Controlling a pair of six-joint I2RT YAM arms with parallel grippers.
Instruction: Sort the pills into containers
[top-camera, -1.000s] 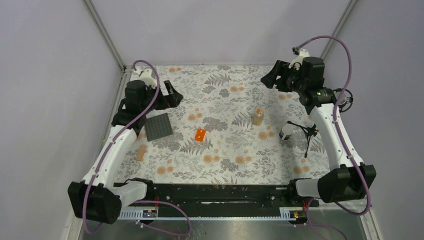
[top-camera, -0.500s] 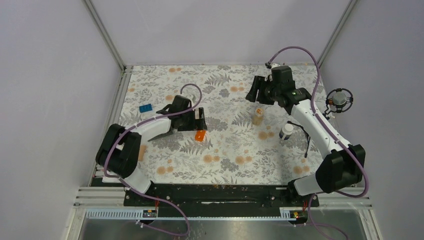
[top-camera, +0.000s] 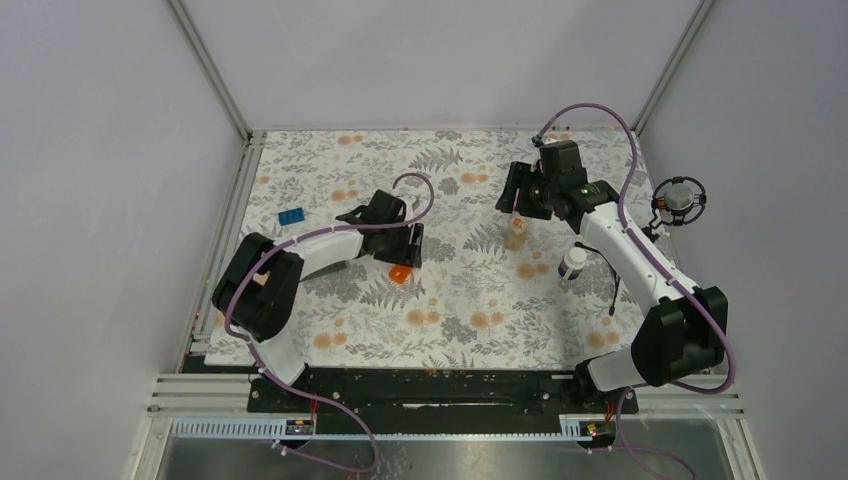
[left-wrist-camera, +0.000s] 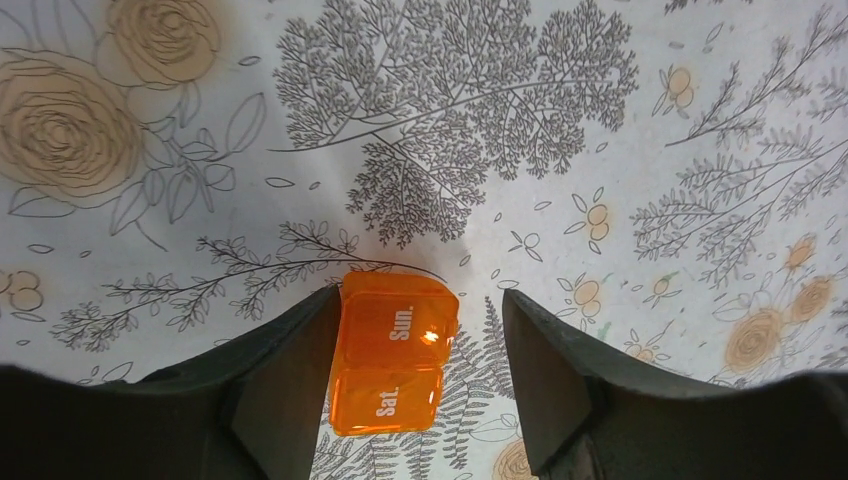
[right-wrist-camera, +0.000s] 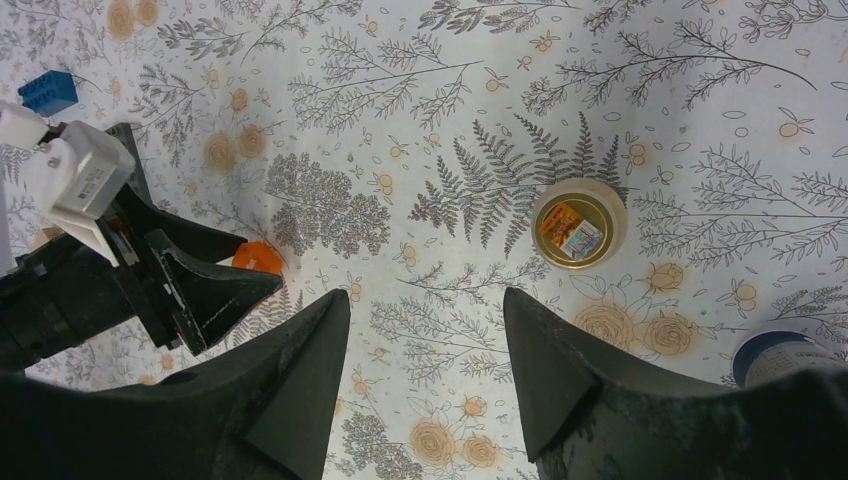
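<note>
Our left gripper (left-wrist-camera: 420, 298) stands released, its jaws spread around the translucent orange box (left-wrist-camera: 392, 352). One finger (left-wrist-camera: 285, 385) touches the box's side, and the other stands apart from it with bare cloth showing in the gap. The box lies flat on the table (left-wrist-camera: 150, 250), a little left of its middle, and its two lids read "Sun." and "Sat."

Our right gripper (right-wrist-camera: 425, 295) is released as well. We see nothing between its parted fingers but the flowered cloth as it hovers right of the table's middle, toward the far edge. The clear tan bottle (right-wrist-camera: 577, 223) stands upright near it, outside the jaws and not touched. Its closed top faces the wrist camera, with an orange and white label on it. The white-and-dark bottle (right-wrist-camera: 785, 358) stands near that one, closer to the table's right edge. A blue brick (top-camera: 292, 216) lies well apart from these, near the left edge.
</note>
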